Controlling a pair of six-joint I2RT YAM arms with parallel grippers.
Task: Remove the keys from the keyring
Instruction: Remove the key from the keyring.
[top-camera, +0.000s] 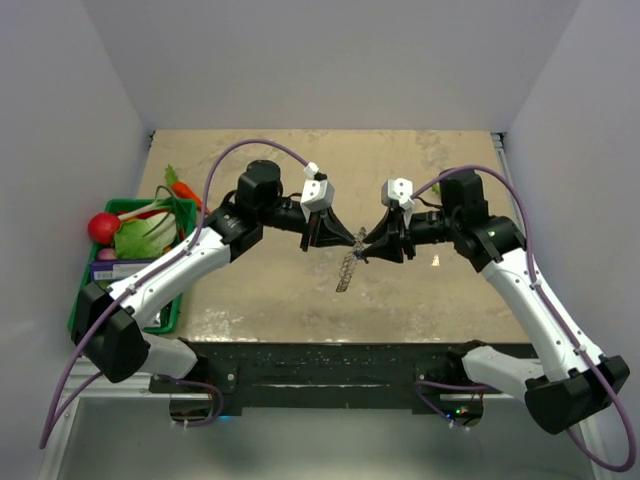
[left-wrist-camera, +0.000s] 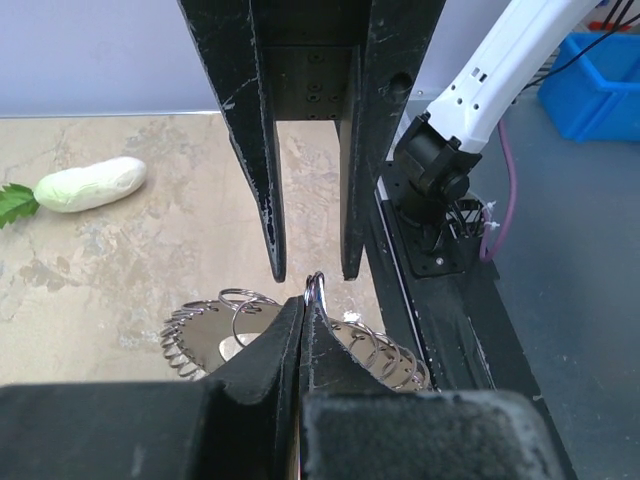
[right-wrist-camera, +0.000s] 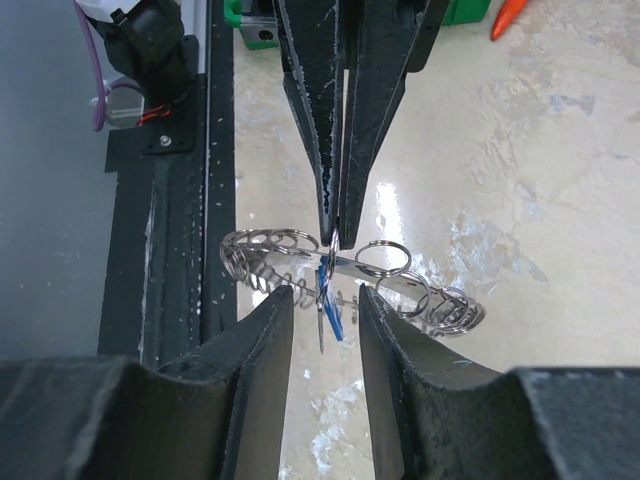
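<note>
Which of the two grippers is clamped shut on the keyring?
The left gripper, pinched shut on the keyring; the right gripper is open, with the blue key hanging in its gap.

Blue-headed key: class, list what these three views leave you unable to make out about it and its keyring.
Right wrist: the key shows edge-on, so its teeth and shape are unreadable.
Left wrist: the shut left hand hides the key and the keyring's middle.
Top: the key is a blue speck, too small to show its shape; the right hand and the left cover the keyring's top.
</note>
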